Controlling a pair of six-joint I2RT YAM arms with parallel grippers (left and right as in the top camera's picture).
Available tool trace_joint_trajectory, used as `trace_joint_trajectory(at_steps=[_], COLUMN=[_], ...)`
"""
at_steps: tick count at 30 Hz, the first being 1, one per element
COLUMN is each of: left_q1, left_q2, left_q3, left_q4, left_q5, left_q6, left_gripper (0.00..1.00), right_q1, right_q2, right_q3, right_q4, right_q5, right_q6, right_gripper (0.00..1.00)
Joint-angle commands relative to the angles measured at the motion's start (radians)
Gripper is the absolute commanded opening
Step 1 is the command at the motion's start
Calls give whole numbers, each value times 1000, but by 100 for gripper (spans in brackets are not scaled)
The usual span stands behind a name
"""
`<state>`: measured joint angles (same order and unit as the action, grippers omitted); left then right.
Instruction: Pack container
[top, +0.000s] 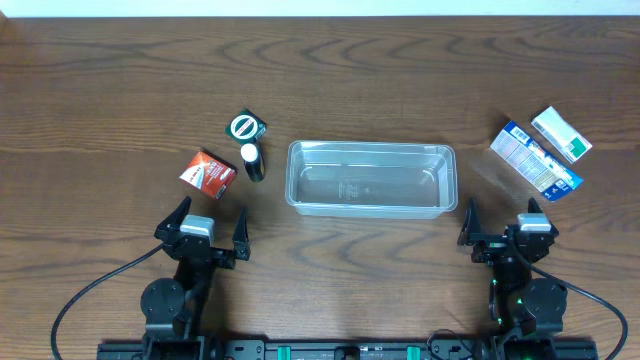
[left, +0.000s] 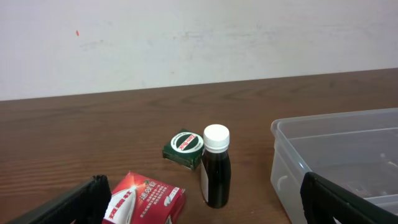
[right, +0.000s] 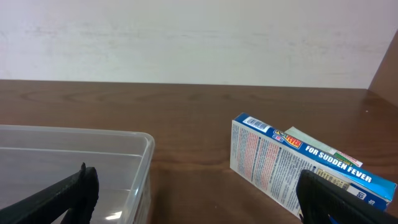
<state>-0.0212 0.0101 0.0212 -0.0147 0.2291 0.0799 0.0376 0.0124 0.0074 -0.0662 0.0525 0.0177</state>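
The clear plastic container (top: 370, 178) sits empty at the table's middle; its corner shows in the left wrist view (left: 336, 155) and the right wrist view (right: 81, 162). Left of it lie a red box (top: 207, 170), a green box (top: 246, 127) and a dark bottle with a white cap (top: 252, 161). At the right lie a blue box (top: 535, 160) and a white and green box (top: 561, 134). My left gripper (top: 208, 225) stands open just in front of the red box (left: 146, 199). My right gripper (top: 508, 222) is open, in front of the blue box (right: 298, 165). Neither holds anything.
The wood table (top: 110, 90) runs back to a white wall (left: 186, 37). Both arm bases and their black cables (top: 80, 300) sit along the near edge.
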Motion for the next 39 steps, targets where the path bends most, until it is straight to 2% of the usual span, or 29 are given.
trace_joint_trajectory(at_steps=[1, 39], left_q1=[5, 5], left_q2=[-6, -6], left_q3=[-17, -17], left_q4=[-34, -34], left_q5=[6, 6], left_q6=[13, 13], left_gripper=[98, 98], right_q1=[-11, -11], right_q2=[-6, -6], right_q3=[-2, -2], right_q4=[-4, 2], right_q5=[-1, 45], right_q6=[11, -19], right_gripper=[99, 99])
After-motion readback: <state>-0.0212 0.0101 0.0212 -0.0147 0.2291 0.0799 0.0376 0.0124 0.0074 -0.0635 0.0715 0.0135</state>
